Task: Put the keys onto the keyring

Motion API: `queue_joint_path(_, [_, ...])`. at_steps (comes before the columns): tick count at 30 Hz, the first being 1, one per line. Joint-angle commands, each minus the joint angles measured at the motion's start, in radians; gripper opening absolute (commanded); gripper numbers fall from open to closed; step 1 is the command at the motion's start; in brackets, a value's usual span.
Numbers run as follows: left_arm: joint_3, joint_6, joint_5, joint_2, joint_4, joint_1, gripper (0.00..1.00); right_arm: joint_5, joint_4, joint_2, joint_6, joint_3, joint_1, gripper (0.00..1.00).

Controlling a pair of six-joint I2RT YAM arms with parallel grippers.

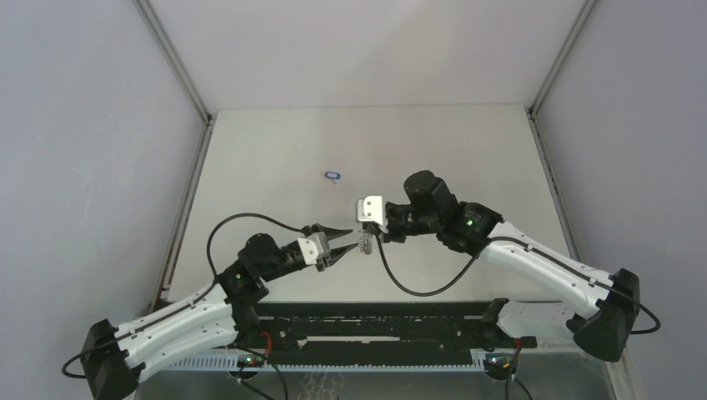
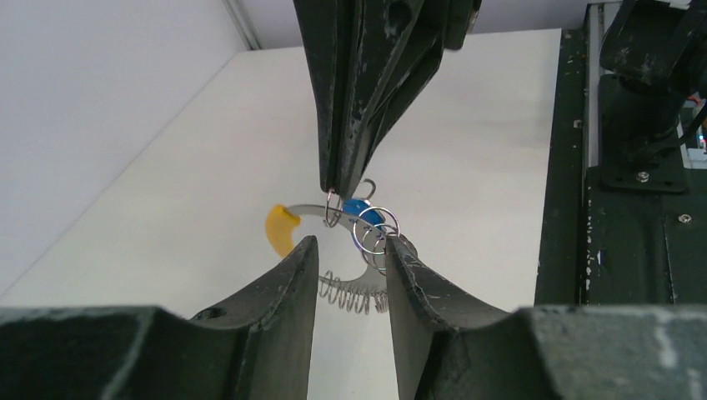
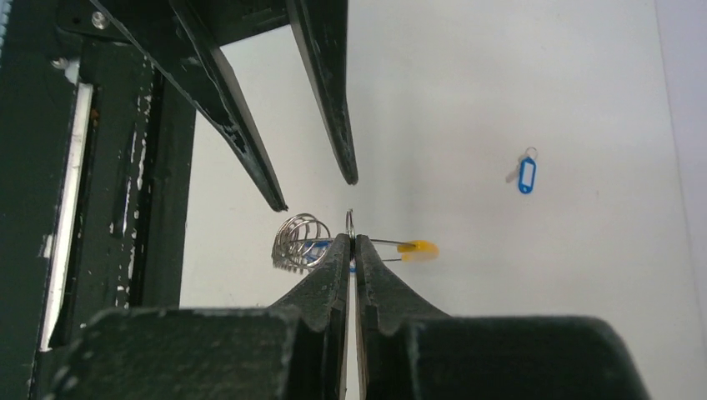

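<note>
The keyring [image 2: 367, 232] hangs in the air: a silvery band strung with several small wire rings, one end yellow [image 2: 282, 228]. A blue key tag [image 2: 358, 207] shows among its rings. My right gripper [image 3: 352, 242] is shut on a ring of the keyring [image 3: 300, 240], whose yellow end [image 3: 417, 247] sticks out to the right. My left gripper [image 2: 350, 250] is open just left of the rings, its right fingertip [image 2: 398, 254] at their edge and nothing between the fingers. A second key [image 1: 334, 176] with a blue tag lies on the table; it shows as the key [image 3: 525, 173] in the right wrist view.
In the top view both grippers meet above the near middle of the table, left gripper [image 1: 346, 243] tip to tip with right gripper [image 1: 364, 237]. A black rail [image 1: 375, 329] runs along the near edge. Grey walls close in the white table [image 1: 467, 158] on three sides.
</note>
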Motion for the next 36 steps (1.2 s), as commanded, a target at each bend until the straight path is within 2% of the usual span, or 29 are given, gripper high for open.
queue_joint_path(1, [-0.028, -0.034, -0.007, 0.05, 0.1, 0.007, 0.4, 0.169, -0.117, 0.007, -0.062, 0.095, 0.059, 0.0])
queue_joint_path(9, [-0.057, -0.041, 0.0, 0.091, 0.239, 0.023, 0.4, 0.256, -0.211, 0.05, -0.093, 0.171, 0.117, 0.0])
queue_joint_path(15, [-0.069, -0.046, 0.077, 0.103, 0.311, 0.045, 0.38, 0.301, -0.257, 0.087, -0.111, 0.212, 0.133, 0.0])
queue_joint_path(20, [-0.058, -0.043, 0.114, 0.147, 0.324, 0.046, 0.33, 0.308, -0.27, 0.098, -0.121, 0.228, 0.144, 0.0])
queue_joint_path(36, [-0.053, -0.024, 0.13, 0.214, 0.373, 0.05, 0.25, 0.307, -0.273, 0.099, -0.133, 0.239, 0.168, 0.0])
